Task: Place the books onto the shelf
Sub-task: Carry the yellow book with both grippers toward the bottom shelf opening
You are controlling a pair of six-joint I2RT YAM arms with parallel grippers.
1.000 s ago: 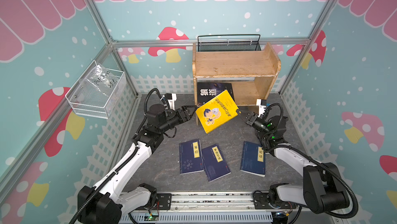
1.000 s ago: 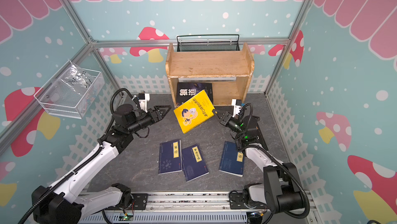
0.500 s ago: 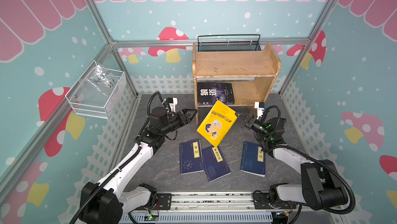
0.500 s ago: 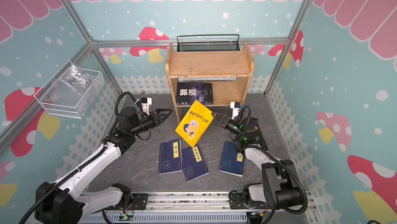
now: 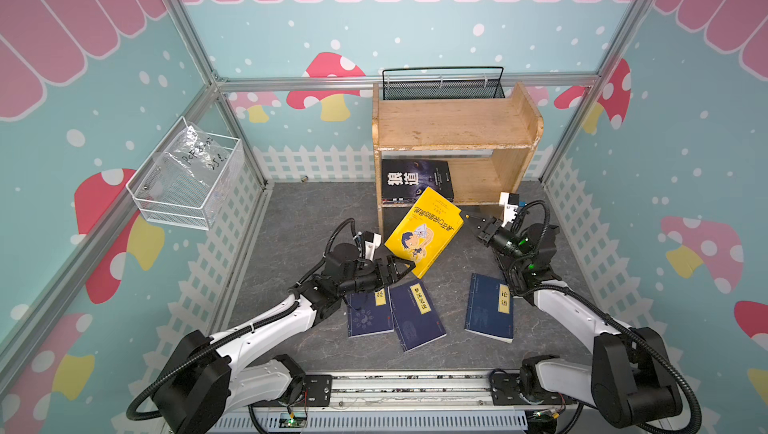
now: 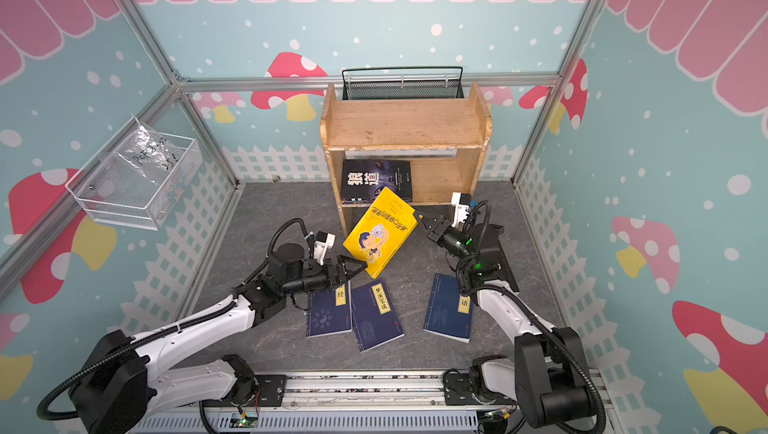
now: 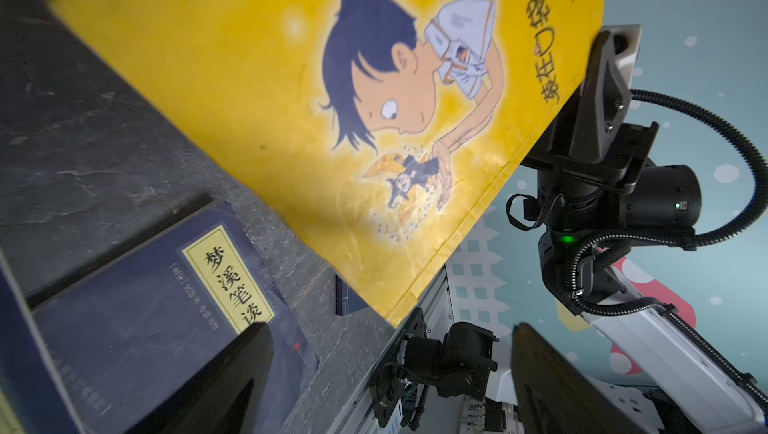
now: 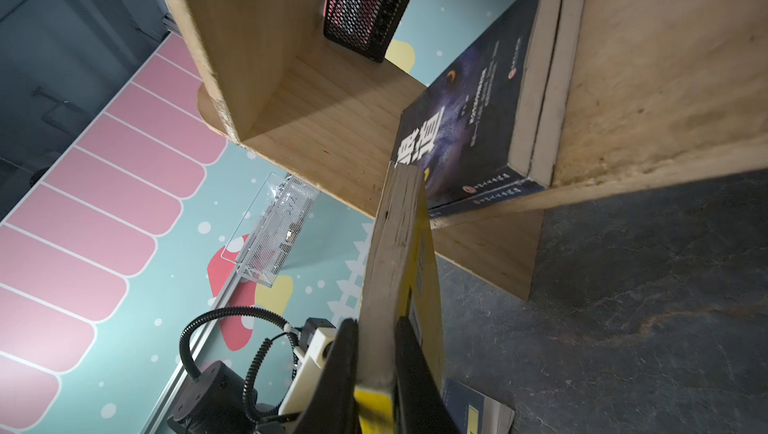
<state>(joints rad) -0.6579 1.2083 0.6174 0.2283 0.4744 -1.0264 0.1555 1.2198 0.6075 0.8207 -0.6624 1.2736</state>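
A yellow book [image 5: 424,230] [image 6: 380,230] hangs tilted in the air in front of the shelf [image 5: 453,124] [image 6: 403,124]. My right gripper [image 5: 467,216] [image 8: 376,323] is shut on its upper right corner. My left gripper [image 5: 405,267] [image 7: 388,328] is open just below the yellow book's [image 7: 291,99] lower corner, with nothing between its fingers. A black book [image 5: 415,178] [image 8: 469,120] lies on the shelf's lower tier on top of another book. Three navy books [image 5: 370,311] [image 5: 415,315] [image 5: 490,307] lie flat on the floor.
A black mesh basket [image 5: 442,84] stands behind the shelf's top tier. A white wire basket [image 5: 187,178] hangs on the left wall. The arms' rail [image 5: 407,386] runs along the front edge. The shelf's side panel [image 8: 232,57] stands close to the held book.
The yellow book has come down and toward the front in the right gripper, and tilted steeper. The left gripper has dropped toward the navy books and its jaws have spread wider.
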